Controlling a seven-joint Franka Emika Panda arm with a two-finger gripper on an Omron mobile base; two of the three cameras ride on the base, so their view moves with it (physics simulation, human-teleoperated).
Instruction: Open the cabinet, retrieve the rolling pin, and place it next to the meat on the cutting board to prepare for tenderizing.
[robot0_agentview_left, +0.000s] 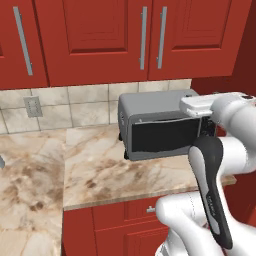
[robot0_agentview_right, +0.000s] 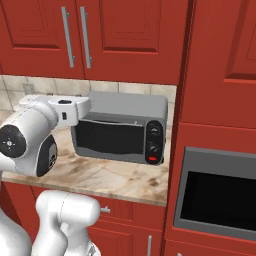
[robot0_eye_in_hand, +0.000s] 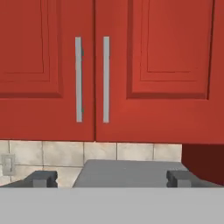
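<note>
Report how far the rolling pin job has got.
Done: nothing visible yet. The cabinet has both doors shut, handles untouched. In hand: the gripper faces the door handles from a distance above the toaster oven, jaws wide apart and holding nothing. Left: open a door, take out the rolling pin, set it beside the meat on the cutting board.

Arm folded, elbow raised, wrist level; pincer spread wide, holding nothing.

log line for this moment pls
stage: approach | cabinet: both doors shut | gripper: open, empty, facing the handles | toaster oven: on counter below
</note>
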